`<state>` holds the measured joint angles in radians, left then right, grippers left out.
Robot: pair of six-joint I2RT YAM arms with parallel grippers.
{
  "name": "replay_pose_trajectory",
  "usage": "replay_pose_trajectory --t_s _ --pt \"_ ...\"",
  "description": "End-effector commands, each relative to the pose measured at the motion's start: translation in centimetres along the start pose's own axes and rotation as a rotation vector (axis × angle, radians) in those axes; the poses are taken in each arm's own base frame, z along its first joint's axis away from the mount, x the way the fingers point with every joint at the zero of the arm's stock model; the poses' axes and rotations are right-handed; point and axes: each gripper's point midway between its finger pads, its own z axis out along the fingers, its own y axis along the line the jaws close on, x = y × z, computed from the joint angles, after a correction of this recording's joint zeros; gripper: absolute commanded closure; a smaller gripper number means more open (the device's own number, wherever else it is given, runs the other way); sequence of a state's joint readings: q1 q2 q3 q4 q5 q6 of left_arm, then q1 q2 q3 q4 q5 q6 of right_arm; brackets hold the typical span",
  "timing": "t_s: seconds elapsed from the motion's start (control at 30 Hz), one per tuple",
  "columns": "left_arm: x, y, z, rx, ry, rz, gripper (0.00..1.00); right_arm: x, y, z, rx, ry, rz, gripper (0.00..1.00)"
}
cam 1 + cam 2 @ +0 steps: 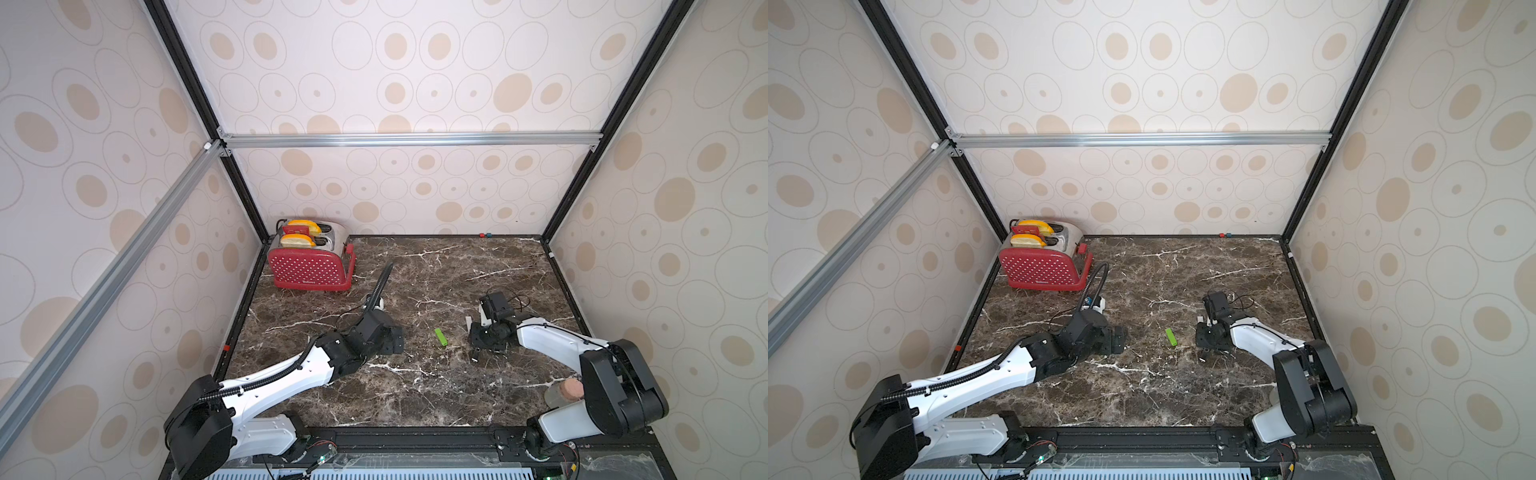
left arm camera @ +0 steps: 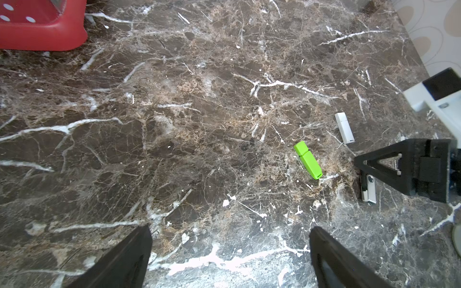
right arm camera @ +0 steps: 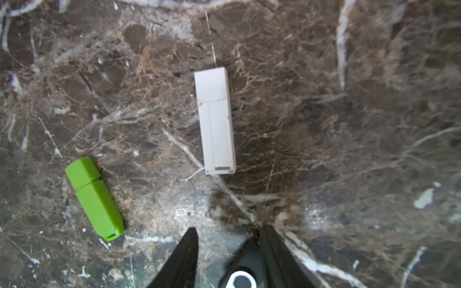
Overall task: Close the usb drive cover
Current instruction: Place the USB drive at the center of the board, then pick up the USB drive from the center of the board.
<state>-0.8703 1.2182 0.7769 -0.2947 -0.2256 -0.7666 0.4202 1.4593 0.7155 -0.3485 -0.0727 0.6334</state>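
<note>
In both top views the left gripper [image 1: 401, 340] hovers over the table's [image 1: 415, 395] middle and the right gripper [image 1: 476, 347] is nearer the right edge, with a green drive [image 1: 441, 336] between them. 
Left wrist view: the left jaws are wide apart, and the black-and-silver usb drive [image 2: 369, 190] sits at the right fingertips. 
Right wrist view: the right jaws are partly apart around it, and I cannot tell whether they pinch it.

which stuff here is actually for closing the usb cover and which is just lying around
For the job:
- swivel usb drive, probably the one to close
- right gripper, jaws either side of that drive
- left gripper, open, holding nothing

Just lying about:
- green usb drive, capped
- white usb drive, capped
- red toaster
- corked bottle by the right arm
</note>
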Motion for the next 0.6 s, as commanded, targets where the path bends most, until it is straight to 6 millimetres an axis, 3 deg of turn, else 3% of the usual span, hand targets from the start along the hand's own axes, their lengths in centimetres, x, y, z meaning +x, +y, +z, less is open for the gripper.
replay_pose_trajectory --t_s 0.0,0.23,0.33,0.57 --pt "-0.8 -0.2 -0.5 0.003 -0.008 -0.012 0.01 3.2 -0.4 0.5 -0.012 0.098 0.021 0.56" --pt "-0.8 -0.3 -0.5 0.005 -0.003 -0.007 0.01 3.5 -0.5 -0.3 -0.023 0.08 -0.004 0.56" --pt "-0.8 -0.3 -0.4 0.005 -0.001 -0.005 0.01 3.0 0.1 -1.4 -0.048 0.06 -0.045 0.56" --pt "-0.8 -0.5 -0.4 0.009 0.002 -0.002 0.01 2.1 -1.6 -4.8 0.077 0.006 -0.083 0.56"
